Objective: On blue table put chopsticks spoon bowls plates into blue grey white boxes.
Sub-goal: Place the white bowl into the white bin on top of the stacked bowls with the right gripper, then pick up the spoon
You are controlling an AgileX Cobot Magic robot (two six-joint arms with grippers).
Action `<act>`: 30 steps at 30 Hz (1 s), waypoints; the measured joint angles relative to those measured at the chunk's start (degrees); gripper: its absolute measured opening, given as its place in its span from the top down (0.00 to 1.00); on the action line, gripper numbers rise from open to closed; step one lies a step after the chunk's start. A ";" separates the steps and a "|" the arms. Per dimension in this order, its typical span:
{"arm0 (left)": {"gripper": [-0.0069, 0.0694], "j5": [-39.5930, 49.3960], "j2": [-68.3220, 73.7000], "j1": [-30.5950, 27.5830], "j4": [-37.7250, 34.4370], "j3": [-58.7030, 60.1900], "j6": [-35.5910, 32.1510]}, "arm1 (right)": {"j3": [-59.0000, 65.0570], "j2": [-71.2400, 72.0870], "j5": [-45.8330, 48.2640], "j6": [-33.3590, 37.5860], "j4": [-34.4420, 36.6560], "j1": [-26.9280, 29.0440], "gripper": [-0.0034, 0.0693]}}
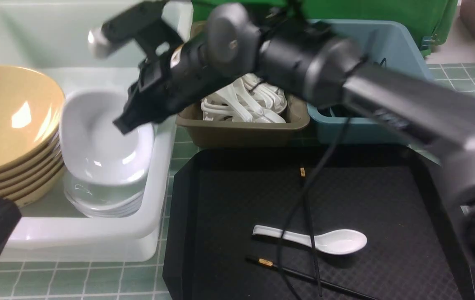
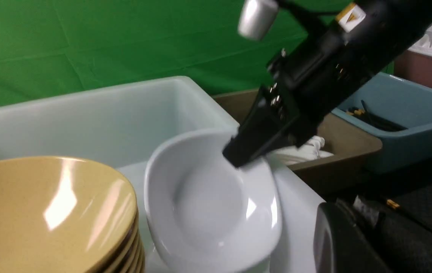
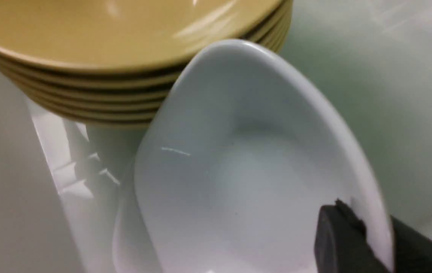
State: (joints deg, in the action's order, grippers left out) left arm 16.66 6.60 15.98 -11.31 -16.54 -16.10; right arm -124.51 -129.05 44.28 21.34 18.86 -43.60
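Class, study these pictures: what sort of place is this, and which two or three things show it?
Probably a robot lab staged as a dish-sorting station: a green backdrop, the right claw holding a plate over a white tub of stacked bowls, a grey bin of spoons.

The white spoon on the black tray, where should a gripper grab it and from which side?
Likely the handle end of the spoon, on the robot's left, coming straight down with the jaws across its narrow width. The scoop is wide, glossy and faces up, hard to pinch, and a chopstick crosses where handle meets scoop.
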 joint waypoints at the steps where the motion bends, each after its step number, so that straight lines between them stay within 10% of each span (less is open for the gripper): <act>1: 0.90 -0.45 -0.33 0.00 0.18 0.14 0.33 | -2.40 -1.83 2.76 0.00 -0.81 -0.15 0.83; 14: 0.90 -1.42 -0.70 0.00 0.57 0.41 0.51 | -7.93 0.33 17.09 -0.08 -3.82 -0.36 0.28; 30: 0.90 1.30 1.56 0.00 -1.93 0.09 1.87 | 29.57 43.91 27.16 -7.46 -18.27 21.81 0.37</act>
State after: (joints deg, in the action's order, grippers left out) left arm 17.96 8.16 15.98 -13.23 -16.45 -14.23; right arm -94.94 -85.14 71.44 13.88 0.60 -21.79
